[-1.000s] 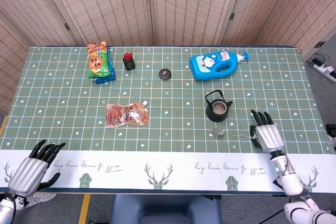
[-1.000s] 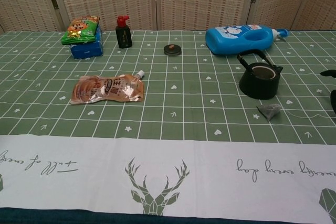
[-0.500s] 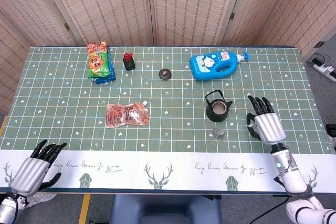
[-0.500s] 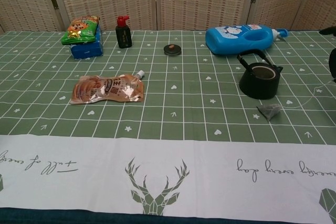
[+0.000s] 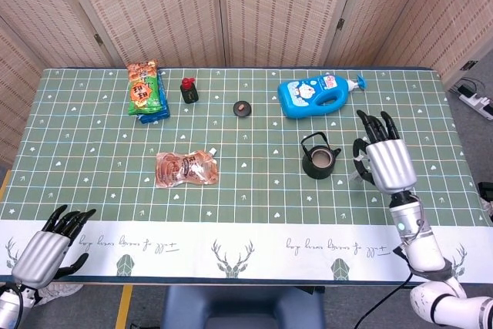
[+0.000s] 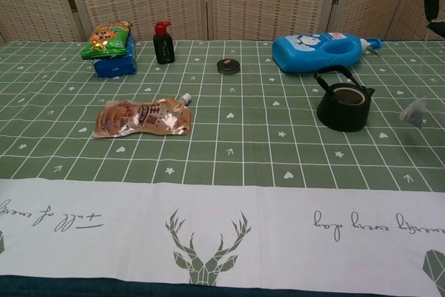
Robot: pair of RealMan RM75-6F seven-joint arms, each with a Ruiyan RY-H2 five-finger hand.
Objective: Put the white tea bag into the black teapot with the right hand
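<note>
Since the earlier frames the white tea bag (image 6: pixel 414 113) has been lifted off the bench (image 5: pixel 254 206): half a second ago it lay just in front of the black teapot (image 5: pixel 318 159), and now it is seen in the chest view hanging in the air to the right of the pot, slightly blurred. The right robot hand (image 5: pixel 380 160) has been raised and carried further from the robot, so that it stands beside the teapot on the pot's right, palm down. Its fingers are extended; the bag appears to be hung by its string from the thumb side, though the pinch itself cannot be made out in either view. In the head view the bag can be faintly made out at the thumb side of the hand.

The pick-up can therefore be judged as done. What is left is the carry over the teapot's open mouth, past its raised handle, the lowering of the bag inside, and the release. A swinging bag on a thin string may be expected to catch the rim or the handle.

The left robot hand (image 5: pixel 48 250) rests at the near left corner of the bench, fingers loosely spread, with nothing held.
</note>
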